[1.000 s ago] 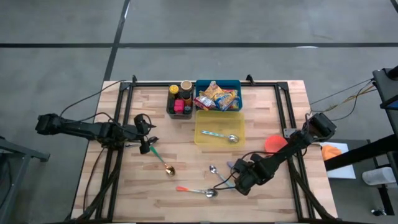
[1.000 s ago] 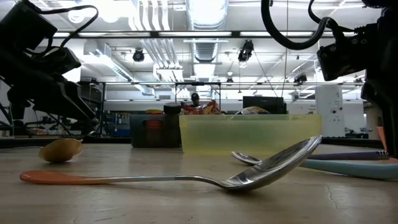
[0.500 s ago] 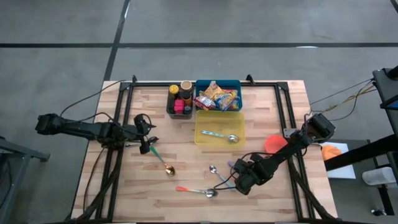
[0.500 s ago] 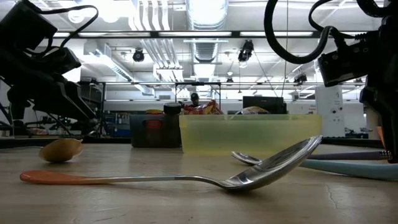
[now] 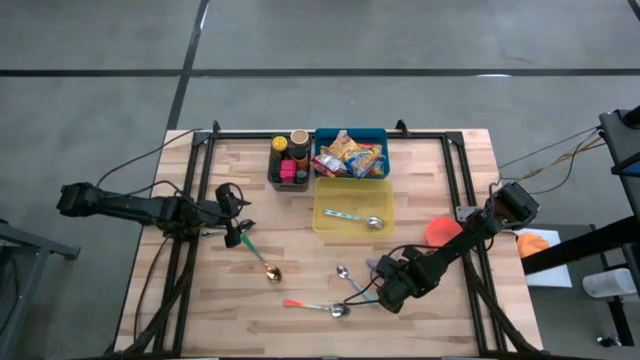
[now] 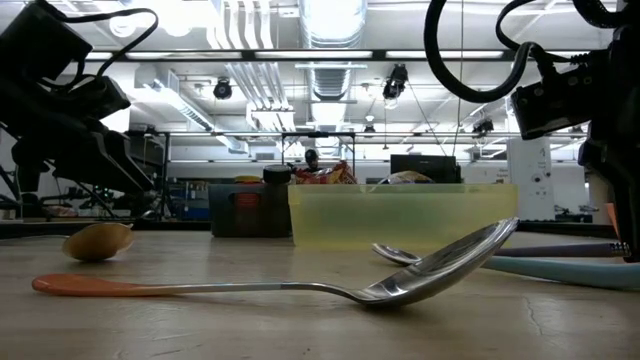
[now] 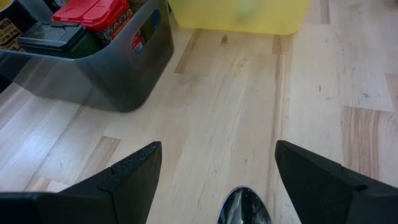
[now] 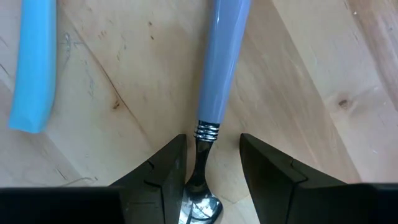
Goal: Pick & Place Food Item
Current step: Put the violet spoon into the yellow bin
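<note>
Right end effector straddles blue-handled spoon, bare wood either side

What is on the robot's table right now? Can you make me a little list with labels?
table: wooden
yellow tub: holds one spoon
blue bin: snack packets
dark bin: jars
loose spoons: several, near front edge
left pincer: open, above the green-handled spoon
right pincer: astride the purple-handled spoon, jaws either side of its neck

The right arm sits slightly higher than a second ago.
</note>
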